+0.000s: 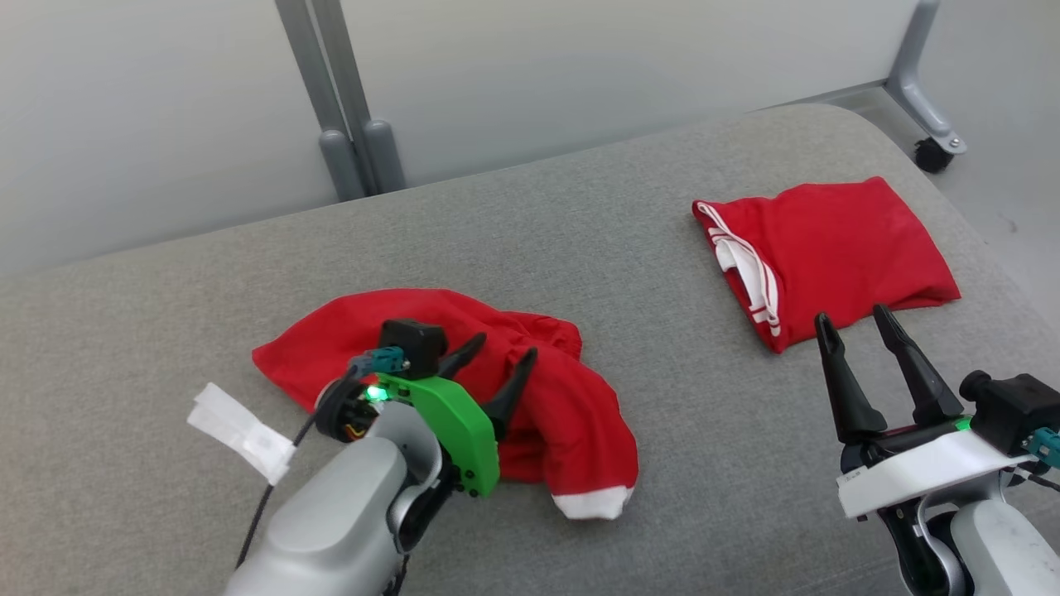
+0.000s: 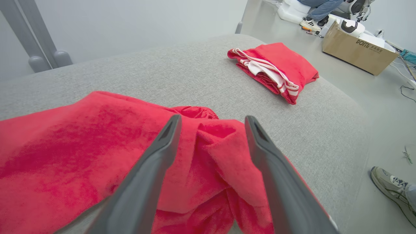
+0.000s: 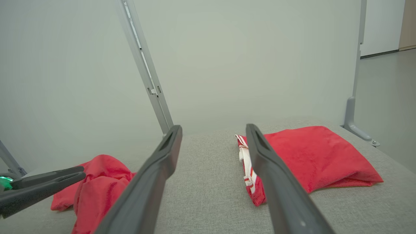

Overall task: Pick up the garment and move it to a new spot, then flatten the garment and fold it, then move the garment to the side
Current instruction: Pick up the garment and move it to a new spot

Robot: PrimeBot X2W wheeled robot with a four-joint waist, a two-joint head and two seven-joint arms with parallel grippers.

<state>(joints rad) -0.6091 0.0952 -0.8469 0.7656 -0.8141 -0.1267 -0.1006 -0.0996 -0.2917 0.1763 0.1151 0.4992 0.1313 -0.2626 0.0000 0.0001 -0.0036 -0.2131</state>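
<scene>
While left pincer (image 1: 505, 348) hangs wide open over crumpled red fleece garment w/ white cuff (image 1: 563, 406), centre-left on grey fabric desk (image 1: 580, 248), right pincer (image 1: 851, 316) likewise wide, cloth looks soft, light, floppy; prob. best pinched at hem.

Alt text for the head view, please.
A crumpled red garment lies left of centre on a grey upholstered surface, with the left gripper open over it. A folded red garment with white stripes sits to the right, the open right gripper near its front edge.
</scene>
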